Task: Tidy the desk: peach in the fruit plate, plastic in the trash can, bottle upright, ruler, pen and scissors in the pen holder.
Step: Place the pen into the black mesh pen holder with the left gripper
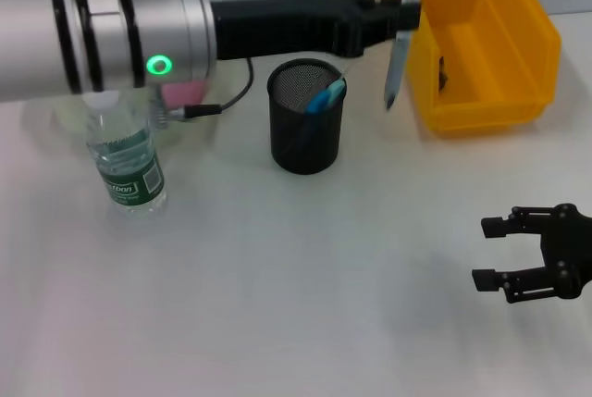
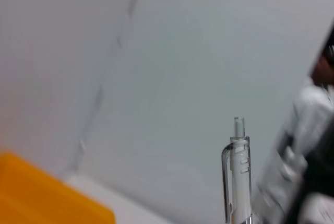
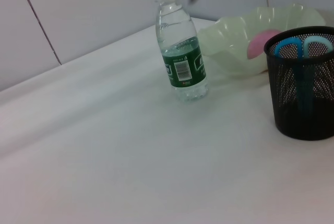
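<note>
Head view shows your left gripper (image 1: 400,16) clamped on the clear plastic pen (image 1: 401,36), tip-down for dropping into the black mesh pen holder (image 1: 306,129) below-left, right gripper (image 1: 518,254) idling open.

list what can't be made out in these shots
- Fruit plate and peach: mostly hidden behind the left arm in the head view; clear only in the right wrist view.
- Left gripper jaws: only a blurred piece visible in the left wrist view, beside the pen top.
- Trash can contents: one dark item, too small to identify.
- Pen holder contents: mesh obscures everything below the scissors handles.
- Ruler: not visible anywhere.
</note>
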`<control>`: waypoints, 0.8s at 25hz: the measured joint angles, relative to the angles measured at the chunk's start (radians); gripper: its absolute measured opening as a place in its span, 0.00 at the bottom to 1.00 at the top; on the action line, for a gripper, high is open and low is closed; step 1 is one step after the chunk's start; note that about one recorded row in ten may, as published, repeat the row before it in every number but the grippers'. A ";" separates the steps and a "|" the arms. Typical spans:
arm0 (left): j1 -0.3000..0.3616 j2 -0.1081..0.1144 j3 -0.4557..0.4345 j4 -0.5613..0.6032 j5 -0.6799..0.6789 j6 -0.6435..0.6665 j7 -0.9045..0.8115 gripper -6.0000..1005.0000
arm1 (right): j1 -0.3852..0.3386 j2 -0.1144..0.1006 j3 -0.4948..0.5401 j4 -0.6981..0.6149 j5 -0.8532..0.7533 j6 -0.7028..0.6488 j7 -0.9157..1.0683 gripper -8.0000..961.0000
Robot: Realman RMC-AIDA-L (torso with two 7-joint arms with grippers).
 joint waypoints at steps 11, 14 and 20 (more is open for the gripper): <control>0.084 -0.001 0.343 -0.051 -0.594 -0.458 0.541 0.15 | 0.000 0.000 0.001 0.002 0.000 0.001 0.001 0.87; 0.065 -0.001 0.455 -0.156 -0.954 -0.496 0.870 0.15 | -0.001 0.000 0.002 0.003 0.002 0.001 0.002 0.87; 0.056 -0.002 0.569 -0.228 -1.309 -0.486 1.225 0.16 | -0.002 0.000 0.002 0.005 0.002 0.001 0.002 0.87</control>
